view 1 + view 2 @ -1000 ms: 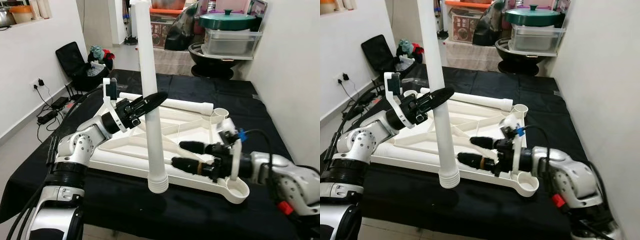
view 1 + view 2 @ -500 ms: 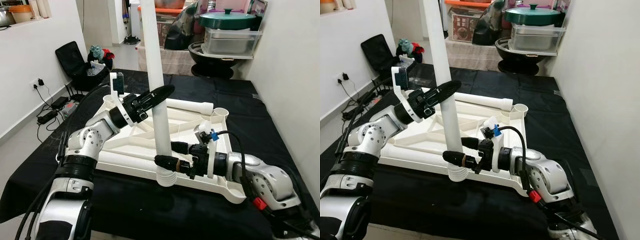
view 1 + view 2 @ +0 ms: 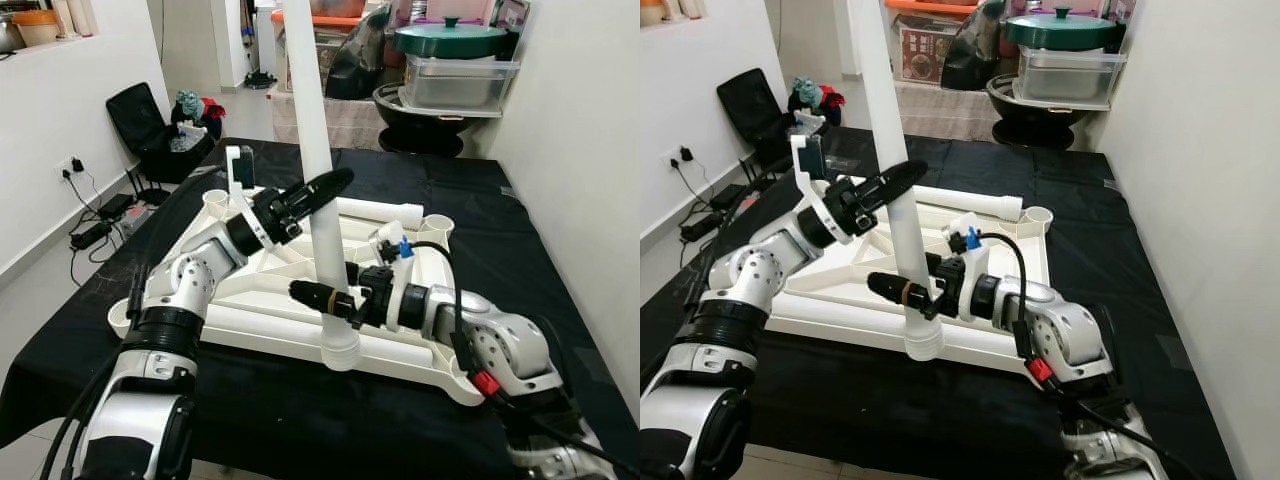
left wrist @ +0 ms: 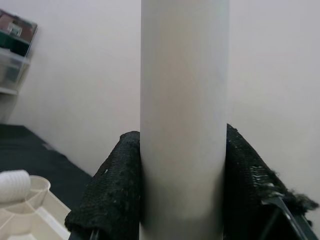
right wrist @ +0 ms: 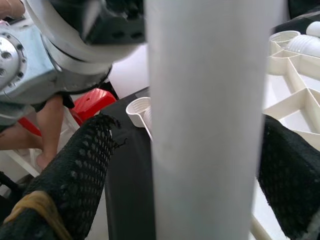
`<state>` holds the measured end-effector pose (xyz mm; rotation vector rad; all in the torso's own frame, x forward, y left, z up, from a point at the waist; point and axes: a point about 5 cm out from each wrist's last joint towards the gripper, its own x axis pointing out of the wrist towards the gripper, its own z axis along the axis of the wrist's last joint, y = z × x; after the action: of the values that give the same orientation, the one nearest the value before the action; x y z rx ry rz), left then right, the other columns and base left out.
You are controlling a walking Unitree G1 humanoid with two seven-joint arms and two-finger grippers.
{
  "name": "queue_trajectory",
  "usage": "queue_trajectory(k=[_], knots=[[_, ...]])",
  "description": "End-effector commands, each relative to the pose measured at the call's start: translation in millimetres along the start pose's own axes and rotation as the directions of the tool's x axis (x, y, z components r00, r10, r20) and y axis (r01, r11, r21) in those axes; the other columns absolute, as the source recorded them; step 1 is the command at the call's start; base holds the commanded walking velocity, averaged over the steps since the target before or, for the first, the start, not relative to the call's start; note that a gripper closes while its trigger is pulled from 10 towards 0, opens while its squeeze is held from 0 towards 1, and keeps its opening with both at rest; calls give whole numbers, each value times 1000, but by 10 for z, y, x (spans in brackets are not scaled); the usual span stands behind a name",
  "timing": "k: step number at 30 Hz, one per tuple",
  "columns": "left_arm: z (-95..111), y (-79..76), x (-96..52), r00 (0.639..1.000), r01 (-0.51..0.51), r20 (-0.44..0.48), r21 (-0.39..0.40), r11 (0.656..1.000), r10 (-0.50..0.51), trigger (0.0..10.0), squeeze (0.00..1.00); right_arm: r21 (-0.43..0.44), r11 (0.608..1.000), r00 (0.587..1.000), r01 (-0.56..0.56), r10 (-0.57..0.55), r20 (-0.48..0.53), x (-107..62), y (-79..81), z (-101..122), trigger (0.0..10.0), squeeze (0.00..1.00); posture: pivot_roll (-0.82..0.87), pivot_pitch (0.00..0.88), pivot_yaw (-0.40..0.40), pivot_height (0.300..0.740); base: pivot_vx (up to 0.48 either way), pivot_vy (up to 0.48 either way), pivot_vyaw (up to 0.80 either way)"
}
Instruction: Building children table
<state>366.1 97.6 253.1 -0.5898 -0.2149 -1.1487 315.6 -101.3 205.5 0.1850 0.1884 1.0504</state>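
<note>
I have the white table leg (image 3: 318, 170) upright in front of me, and both of my tools are on it; my left tool (image 3: 318, 190) is clamped on the shaft about midway up, its black fingers (image 4: 107, 192) pressed flat to either side of the tube; my right tool (image 3: 325, 298) sits lower, just above the ribbed threaded end (image 3: 341, 350), with its fingers (image 5: 82, 165) on either side of the tube, though whether they squeeze it or only bracket it I cannot tell.

The white tabletop (image 3: 285, 275) lies upside down on the black-covered surface (image 3: 400, 410), ribs showing and round sockets at its corners; the near right socket (image 3: 463, 375) and the far right socket (image 3: 437, 226) stand open, as does the far left one (image 3: 215, 199); a second leg (image 3: 375, 209) lies flat along the far edge of the tabletop, not yet fitted.

By my reckoning the job is barely started; I can see no leg seated in a socket; the ribbed end I hold hangs over the near edge of the tabletop, between corners rather than above a socket; so this leg must be carried to a corner, lowered in and screwed home; then the lying leg, and whatever others there are; then the whole thing turned upright.
</note>
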Motion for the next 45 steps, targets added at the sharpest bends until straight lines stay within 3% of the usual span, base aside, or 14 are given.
queue_trajectory(k=[1, 10, 23, 24, 26, 27, 29, 32, 35, 37, 38, 39, 44, 45], knots=[[29, -12, 24, 1000, 16, 6, 17, 1000, -16, 196, 0, 9, 1000, 1000, 3, -3, 12, 23, -9, 8, 10000, 0, -8, 0, -38, 740, 0, 0, 0], [-16, -7, 24, 1000, 13, -3, 11, 1000, -13, 314, 0, 16, 1000, 1000, -1, 1, 19, 134, 12, 44, 10000, 0, -9, 0, -40, 740, 0, 0, 0], [-77, -55, 121, 999, 41, -8, -5, 999, -41, 510, 0, 15, 998, 996, 65, -64, -66, 328, -44, -69, 9686, 0, 0, 0, -48, 740, 0, 0, 0], [-75, -57, 125, 999, 43, -9, -5, 999, -43, 510, 0, 19, 997, 994, 79, -77, -74, 337, -60, -88, 2275, 0, 0, 0, -48, 740, 0, 0, 0], [-72, -58, 125, 999, 44, -9, -5, 999, -44, 510, 0, 22, 996, 993, 87, -85, -77, 341, -70, -99, 2275, 0, 2, 0, -48, 740, 0, 0, 0], [-69, -57, 124, 999, 45, -10, -5, 999, -45, 549, 0, 27, 995, 993, 92, -90, -73, 346, -76, -98, 0, 0, 1, 0, -48, 740, 0, 0, 0], [-67, -56, 122, 999, 45, -10, -4, 999, -45, 549, 0, 31, 995, 994, 92, -90, -69, 348, -77, -93, 0, 0, 1, 0, -48, 740, 0, 0, 0], [-102, -52, 101, 999, 42, -18, -7, 999, -43, 2118, 0, 37, 998, 998, 53, -52, -19, 362, -16, 12, 0, 0, -5, 0, -43, 740, 0, 0, 0], [-110, -51, 101, 999, 42, -20, -7, 999, -42, 3020, 0, 38, 998, 999, 47, -46, -15, 365, -6, 23, 0, 0, -7, 0, -42, 740, 0, 0, 0], [-113, -50, 101, 999, 42, -20, -7, 999, -42, 3020, 0, 39, 998, 999, 44, -44, -12, 367, -1, 27, 0, 0, -7, 0, -42, 740, 0, 0, 0], [-114, -47, 98, 999, 39, -23, 4, 999, -39, 4627, 0, 40, 998, 999, 41, -41, -9, 367, 6, 34, 0, 0, -7, 0, -41, 740, 0, 0, 0], [-121, -35, 91, 999, 30, -29, 16, 999, -30, 10000, 0, 44, 998, 999, 37, -37, 5, 365, 17, 54, 0, 0, -8, 0, -40, 740, 0, 0, 0], [-129, -20, 80, 999, 17, -35, 35, 999, -16, 10000, 0, 49, 998, 999, 35, -36, 20, 362, 24, 77, 0, 0, -9, 0, -39, 740, 0, 0, 0], [-136, -17, 69, 999, 17, -37, 45, 999, -15, 10000, 961, 48, 998, 999, 35, -36, 25, 355, 27, 85, 0, 0, -9, 0, -37, 740, 0, 0, 0]])
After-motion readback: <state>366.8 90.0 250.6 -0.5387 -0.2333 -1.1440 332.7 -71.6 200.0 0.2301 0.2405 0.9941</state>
